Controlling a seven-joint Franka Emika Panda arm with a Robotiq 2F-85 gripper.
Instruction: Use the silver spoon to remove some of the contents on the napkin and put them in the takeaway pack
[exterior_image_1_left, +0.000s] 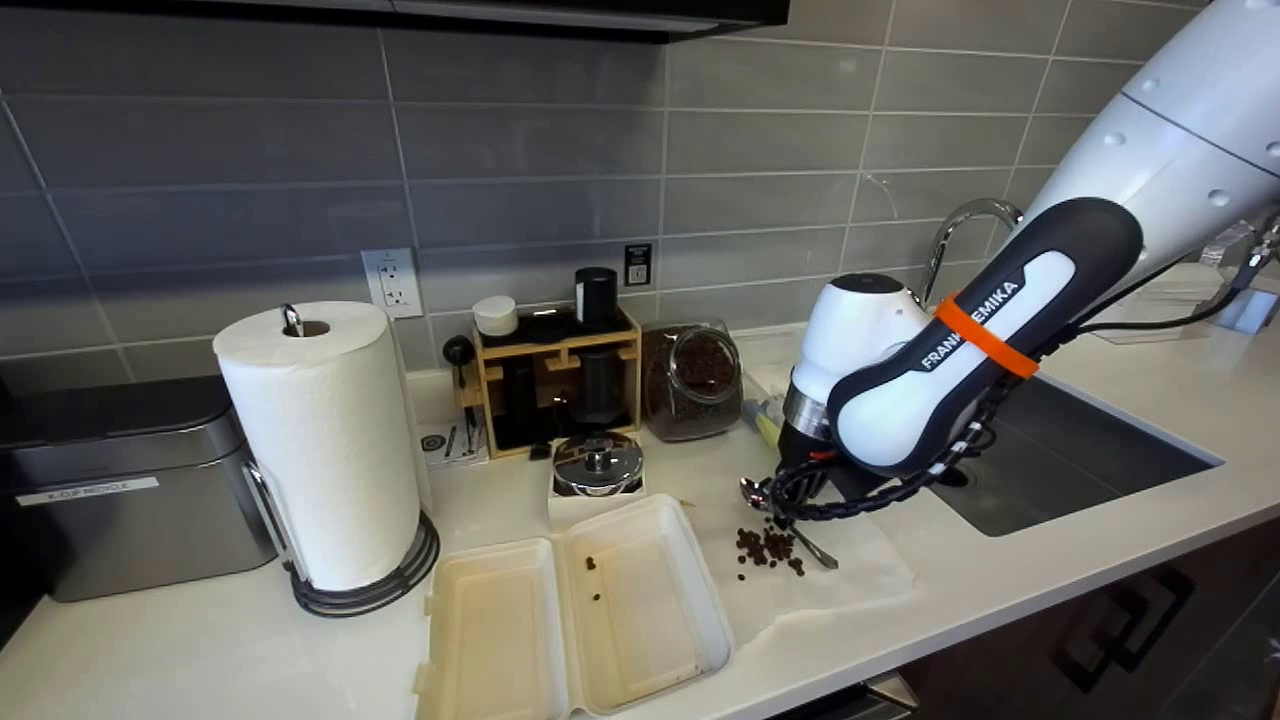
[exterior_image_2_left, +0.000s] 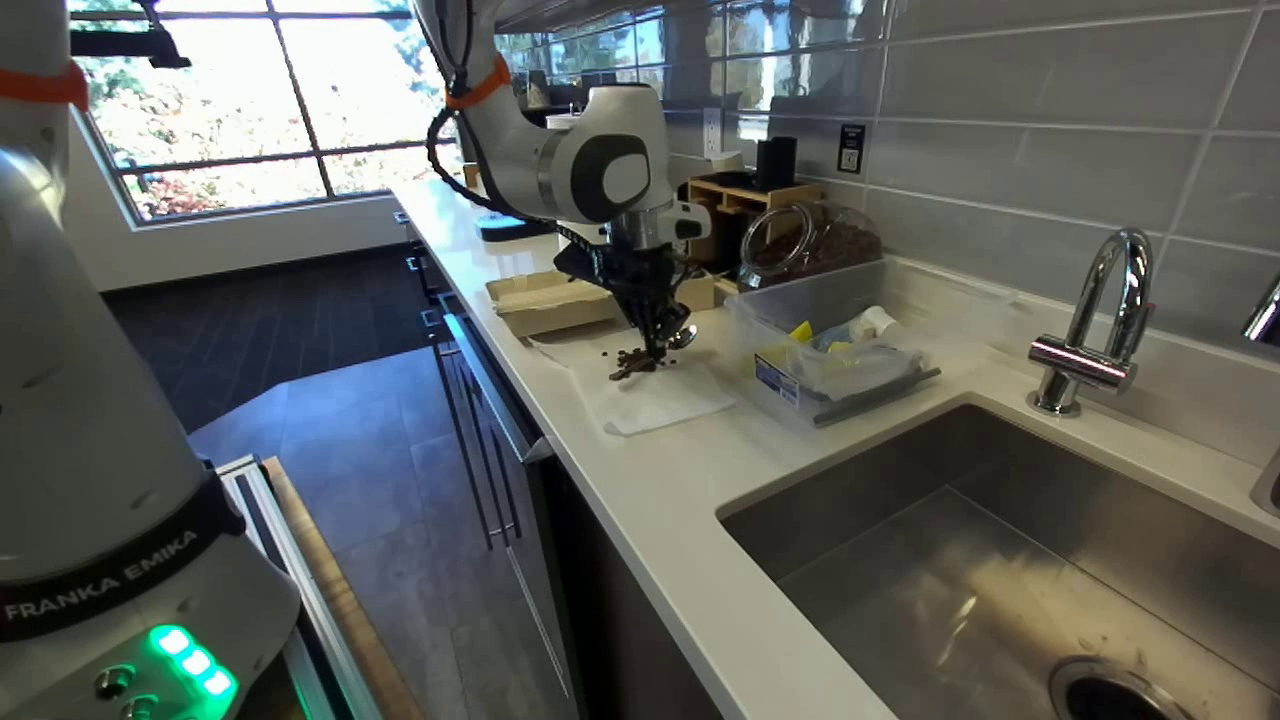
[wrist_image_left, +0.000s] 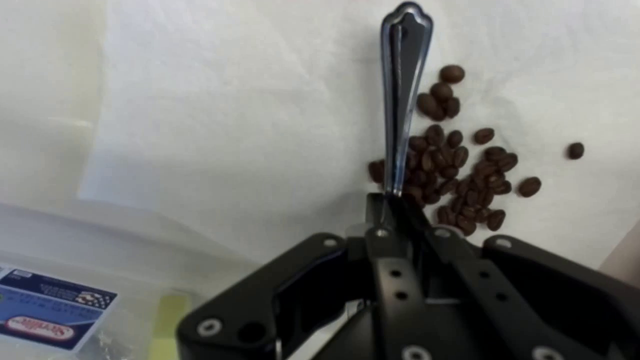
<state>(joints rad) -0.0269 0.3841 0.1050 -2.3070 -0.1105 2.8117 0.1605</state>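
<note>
Spoon (wrist_image_left: 400, 97) looks light, stiff, prob. slippery. Best held mid-handle, abt. where jaws pinch it. Beans (wrist_image_left: 439, 159) may roll.

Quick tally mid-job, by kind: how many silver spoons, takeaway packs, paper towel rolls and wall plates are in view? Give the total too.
Silver spoon: 1, in the gripper
Takeaway pack: 1, open
Paper towel roll: 1
Wall plates: 2, white and black
Total: 5
</note>
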